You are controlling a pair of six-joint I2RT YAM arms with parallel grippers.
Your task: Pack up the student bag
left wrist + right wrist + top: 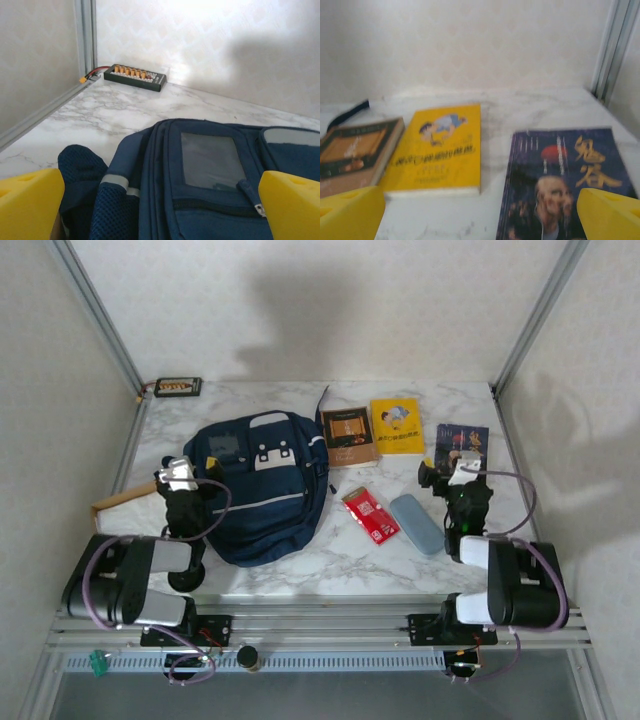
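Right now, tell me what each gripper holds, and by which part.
Nothing. The left gripper hangs open by the student bag, and the right gripper is open near the dark book.

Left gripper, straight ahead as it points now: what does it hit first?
Likely the bag: its top sits right ahead of the left gripper, between the open jaws. Depth is unclear.

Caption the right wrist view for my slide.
Open right gripper facing brown book, yellow book and purple book flat on marble table.
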